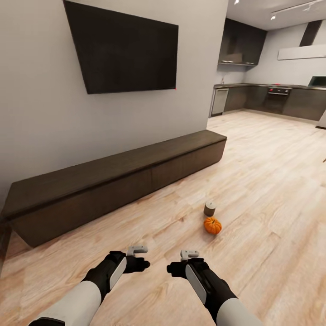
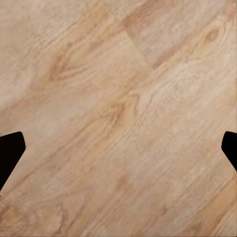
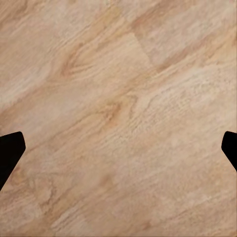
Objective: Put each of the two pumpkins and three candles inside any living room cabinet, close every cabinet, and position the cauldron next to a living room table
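A pumpkin (image 1: 212,225) and a candle (image 1: 209,208) sit on the light wooden floor (image 1: 271,181) of an open-plan living room, the orange, ribbed pumpkin just on the near side of the stubby beige-grey candle, the two close together but not clearly touching. Both lie to the right of centre, a little beyond the robot's arms and well apart from the cabinet (image 1: 113,181), the long, low, dark brown unit that runs along the grey wall at left, its flat drawer fronts all shut. A large dark television (image 1: 124,47) hangs on the wall above it. In the far right background, a kitchen with dark units (image 1: 271,97) and a worktop (image 1: 244,85) opens off the room.

The left tool (image 1: 137,249) and the right tool (image 1: 189,254) are held low over the bare floor in the near foreground, side by side, neither touching anything. In the wrist views the dark fingertips of the left tool (image 2: 10,153) and of the right tool (image 3: 10,153) stand wide apart at the picture edges, with only wood-grain planks between them: both are spread and carry nothing.
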